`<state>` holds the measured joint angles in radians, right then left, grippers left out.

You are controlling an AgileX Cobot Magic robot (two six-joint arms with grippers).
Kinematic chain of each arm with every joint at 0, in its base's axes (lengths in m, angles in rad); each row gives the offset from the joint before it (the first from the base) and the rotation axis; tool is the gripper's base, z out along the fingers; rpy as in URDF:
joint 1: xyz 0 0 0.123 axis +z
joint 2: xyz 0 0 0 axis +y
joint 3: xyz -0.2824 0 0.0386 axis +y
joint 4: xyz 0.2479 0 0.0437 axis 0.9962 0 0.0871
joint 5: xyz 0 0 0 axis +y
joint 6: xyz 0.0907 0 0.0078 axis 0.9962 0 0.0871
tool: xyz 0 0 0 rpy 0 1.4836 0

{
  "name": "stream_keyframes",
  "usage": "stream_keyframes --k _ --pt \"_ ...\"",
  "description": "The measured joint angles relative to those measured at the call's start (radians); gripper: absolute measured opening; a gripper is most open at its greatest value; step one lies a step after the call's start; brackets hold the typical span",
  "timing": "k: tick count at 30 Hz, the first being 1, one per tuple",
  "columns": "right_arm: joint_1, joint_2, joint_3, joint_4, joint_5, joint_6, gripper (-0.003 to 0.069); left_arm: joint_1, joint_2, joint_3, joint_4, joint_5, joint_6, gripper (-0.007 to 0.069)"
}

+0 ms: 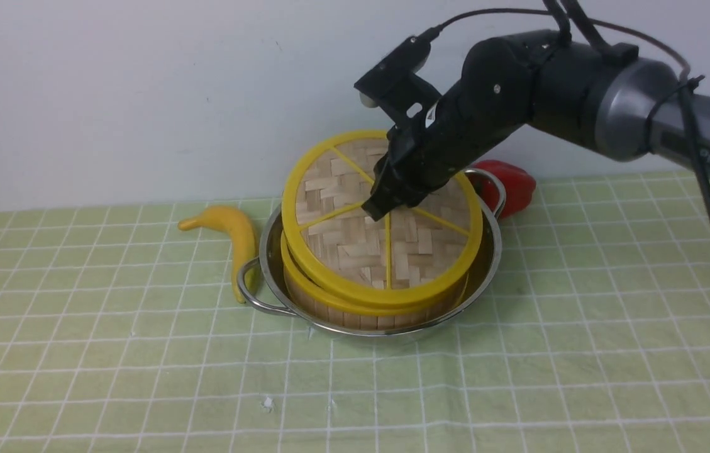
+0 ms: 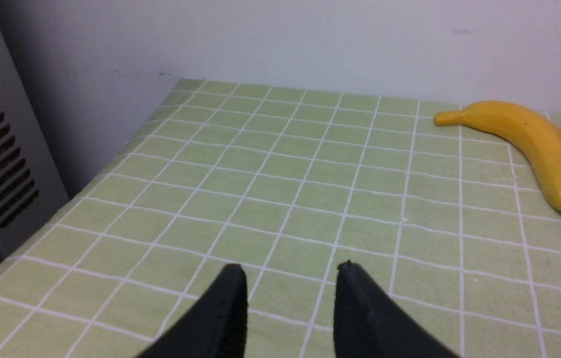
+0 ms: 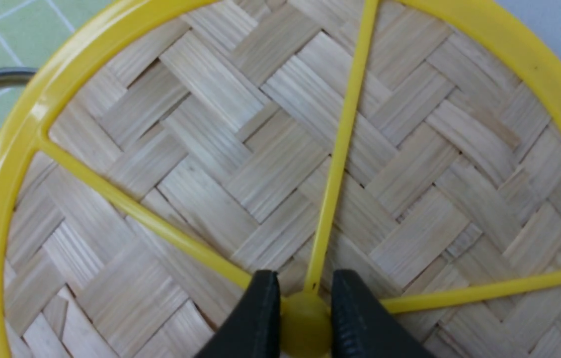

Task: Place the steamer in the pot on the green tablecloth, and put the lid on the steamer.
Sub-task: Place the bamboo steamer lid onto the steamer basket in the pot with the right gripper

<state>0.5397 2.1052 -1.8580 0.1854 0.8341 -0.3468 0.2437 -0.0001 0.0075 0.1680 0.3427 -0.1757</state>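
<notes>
- So the right gripper (image 3: 305, 313) has its fingers pinched on the yellow centre knob (image 3: 306, 325) of the woven bamboo lid (image 1: 348, 245). Left gripper (image 2: 292, 293) isn't holding anything, its fingers are apart with just cloth in view past them.
- The bamboo steamer (image 1: 373, 319) is sitting inside the stainless-steel pot (image 1: 498, 251), on the green tablecloth (image 1: 141, 365). Looks to me like the last bit of the job: getting the lid seated.
- From the front view the lid is tipped, far edge up at 12 o'clock, near edge low around 6, close over the steamer's rim. Can't tell if it's actually touching there.
- I'd level it first, then ease straight down. Dropping it tilted could leave it hung up on one side.
- Check the rims all the way round. Steamer rim peeks out from about 5 to 9 o'clock, so some of that may be the tilt, but I'd nudge toward 6 if it's still off once flat.
- Keep the pinch firm but don't crush it, a small round knob probably lets the lid swivel.
- Go gently, pushing hard could shove the steamer against the pot wall.
- Open up only once it sits flat, then lift straight up so the knob doesn't snag.
- Banana (image 1: 243, 245) at 9 o'clock is out of the way, leave it.
</notes>
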Motion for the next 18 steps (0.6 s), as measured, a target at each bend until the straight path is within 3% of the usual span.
stream_keyframes --k 18 --pt "0.000 0.000 0.000 0.026 -0.053 -0.013 0.0144 0.000 0.000 0.000 0.000 0.000 0.000 0.0243"
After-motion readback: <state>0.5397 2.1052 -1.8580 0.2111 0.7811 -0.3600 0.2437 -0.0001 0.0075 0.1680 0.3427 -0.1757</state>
